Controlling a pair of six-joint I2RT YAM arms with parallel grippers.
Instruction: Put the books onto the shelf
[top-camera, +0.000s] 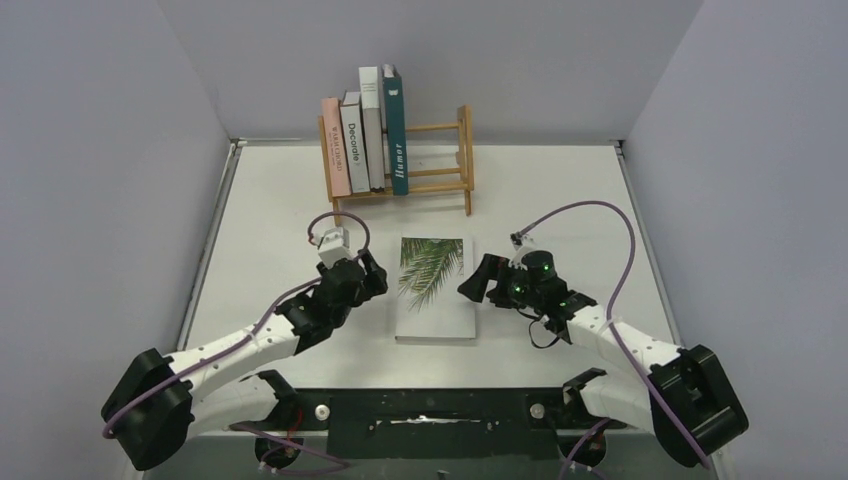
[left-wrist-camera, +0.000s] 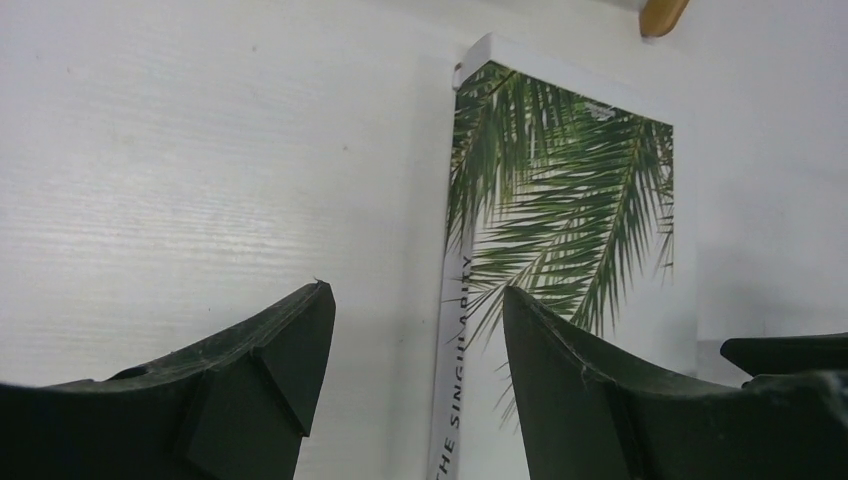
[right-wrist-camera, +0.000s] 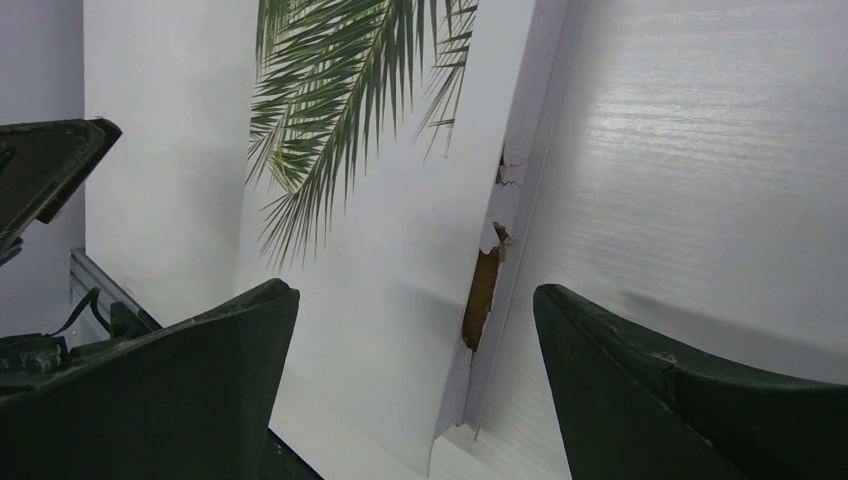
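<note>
The light-wood shelf (top-camera: 440, 160) stands at the back centre. In its left part stand the pink book (top-camera: 333, 148), the white "Decorate" book (top-camera: 353, 140), the grey book (top-camera: 372, 125) and the teal "Humor" book (top-camera: 396, 130). The white palm-leaf book (top-camera: 436, 288) lies flat on the table between both arms. My left gripper (top-camera: 376, 274) is open at its left edge, the spine (left-wrist-camera: 455, 300) lying between the fingers. My right gripper (top-camera: 476, 280) is open at its right edge, straddling the torn cover edge (right-wrist-camera: 485, 290). Neither holds anything.
Grey walls enclose the white table (top-camera: 560, 200) on three sides. Purple cables loop above each wrist (top-camera: 590, 215). The arm bases and a black mounting bar (top-camera: 430, 410) line the near edge. A shelf foot (left-wrist-camera: 662, 14) shows past the palm book (left-wrist-camera: 570, 200).
</note>
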